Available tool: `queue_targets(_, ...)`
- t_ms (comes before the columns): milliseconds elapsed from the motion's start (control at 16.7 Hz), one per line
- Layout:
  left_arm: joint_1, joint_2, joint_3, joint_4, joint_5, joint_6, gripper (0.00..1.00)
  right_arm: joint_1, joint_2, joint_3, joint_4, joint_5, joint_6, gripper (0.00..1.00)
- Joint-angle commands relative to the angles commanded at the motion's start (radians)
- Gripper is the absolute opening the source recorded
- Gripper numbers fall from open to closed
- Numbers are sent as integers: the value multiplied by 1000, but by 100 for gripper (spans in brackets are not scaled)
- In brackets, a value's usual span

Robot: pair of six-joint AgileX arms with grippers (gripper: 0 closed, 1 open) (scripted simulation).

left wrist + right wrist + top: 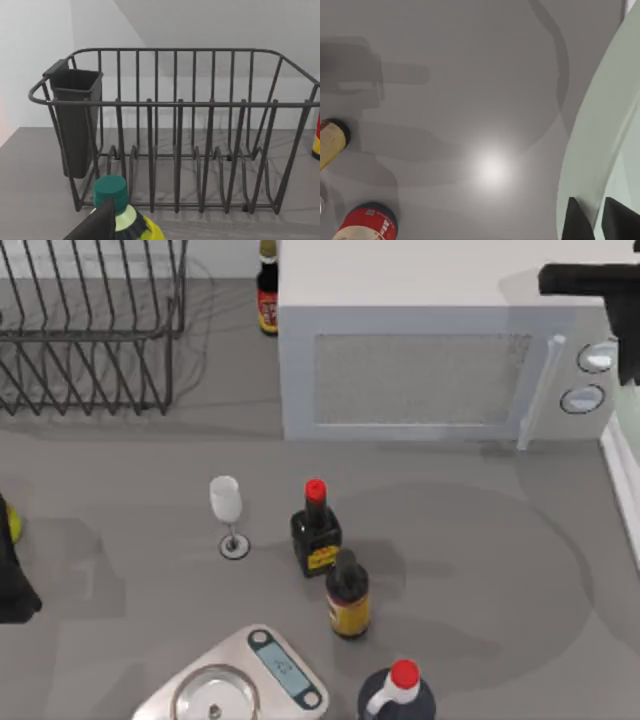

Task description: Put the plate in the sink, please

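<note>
Two arms are in play, one busy and one idle. My right arm [590, 280] reaches in across the top view's upper right corner, above the microwave [440, 350]. In its wrist view the right gripper [594, 221] looks down at the grey table [470, 100], and its two dark fingers [577, 220] are closed narrow on the rim of the plate [592, 145]. The plate is a pale mint-green arc that curves up from between them, lifted off the table. A large round shadow lies on the table beside the sink [622, 480], whose thick white rim runs along the top view's right edge.

My left arm [12, 585] is parked at the left edge. The left gripper [95, 226] faces the dish rack [175, 130], just in front of a green-capped yellow bottle [122, 220] (whether this gripper is wide or narrow I cannot tell).

Both dark sauce bottles mid-table, the red-capped one [315, 530] and the black-capped one [348, 595], carry yellow-and-red labels, and their writing is too small to read. A third such bottle [267, 295] stands behind the microwave's left corner, its label equally illegible. The scale [235, 685] shows a small display with nothing readable
</note>
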Motion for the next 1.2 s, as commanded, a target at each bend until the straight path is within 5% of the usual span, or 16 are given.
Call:
queue_targets(720,0,0,0,0,0,0,100,-16,33,142,-33,19,-13,0)
queue_targets(1200,0,0,0,0,0,0,100,-252,450,665,-67,65,-214,0)
